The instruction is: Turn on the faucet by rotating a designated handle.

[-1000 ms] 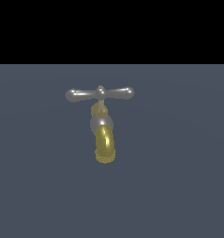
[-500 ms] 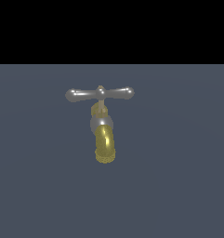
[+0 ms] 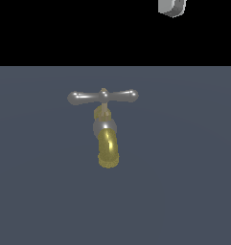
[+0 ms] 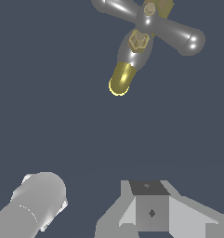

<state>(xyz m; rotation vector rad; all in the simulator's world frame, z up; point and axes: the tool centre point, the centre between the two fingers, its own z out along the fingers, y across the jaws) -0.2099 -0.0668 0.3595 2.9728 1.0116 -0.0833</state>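
The slim silver-grey crossbar handle [image 3: 103, 96] with bulbous ends lies level atop the small faucet [image 3: 107, 143], whose glossy brass spout curves down to a ribbed tip, standing on a slate-blue floor [image 3: 184, 182]. The pale grey gripper [image 3: 172, 6] hangs well apart (fingers unseen, so its opening cannot be judged), touching nothing.

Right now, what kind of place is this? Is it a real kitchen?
Probably not a real kitchen: it looks like a computer-made test scene. A small tap with a curved brass-gold spout and a slim silver crossbar handle sits alone on a plain flat grey-blue floor, with pure black behind it.
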